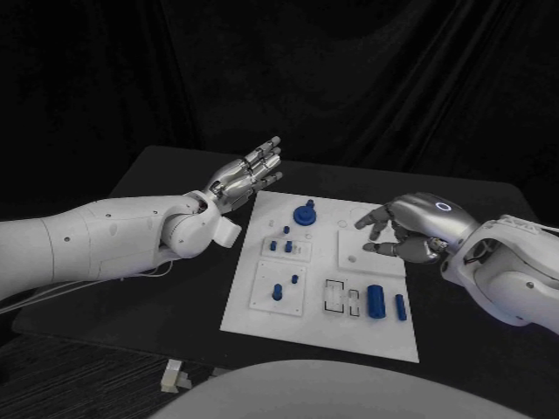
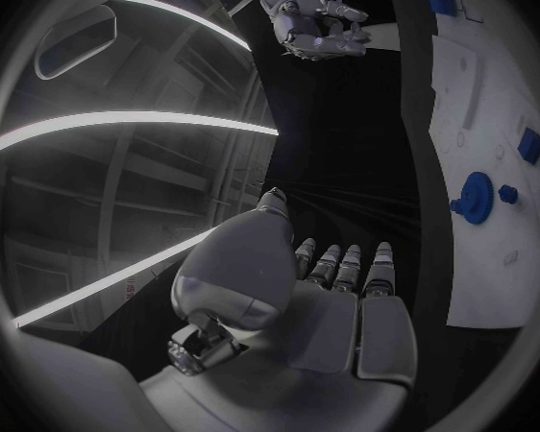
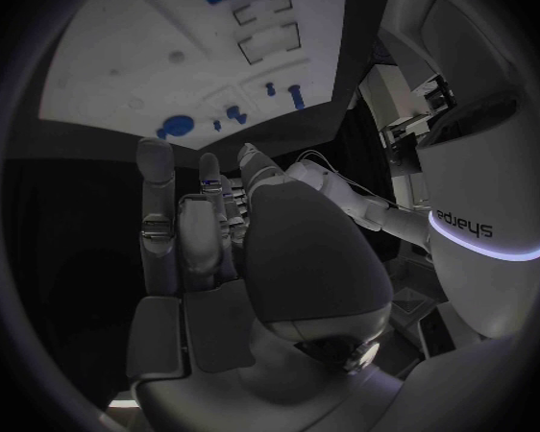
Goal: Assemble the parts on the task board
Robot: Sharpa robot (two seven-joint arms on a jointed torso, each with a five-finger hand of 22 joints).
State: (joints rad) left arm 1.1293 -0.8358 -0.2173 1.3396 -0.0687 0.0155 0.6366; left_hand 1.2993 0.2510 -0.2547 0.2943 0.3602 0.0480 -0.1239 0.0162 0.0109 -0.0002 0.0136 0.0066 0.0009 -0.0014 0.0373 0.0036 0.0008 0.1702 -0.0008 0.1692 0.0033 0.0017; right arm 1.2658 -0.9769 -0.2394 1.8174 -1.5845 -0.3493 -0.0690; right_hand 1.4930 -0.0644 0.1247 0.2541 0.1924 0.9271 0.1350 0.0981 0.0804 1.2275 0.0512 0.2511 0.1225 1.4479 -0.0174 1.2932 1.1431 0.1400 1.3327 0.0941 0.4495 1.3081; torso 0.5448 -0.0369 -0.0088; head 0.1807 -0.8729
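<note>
While left hand [image 1: 244, 175] hangs open, right hand [image 1: 399, 229] hovers over task board [image 1: 307, 325].

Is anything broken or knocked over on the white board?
Nothing stands out. The task board lies flat on the table, the blue parts sit on it, and nothing looks spilled or broken. Both the left hand and right hand hold nothing.

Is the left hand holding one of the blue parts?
No, the left hand hangs open-fingered beside the task board with nothing in it.
</note>
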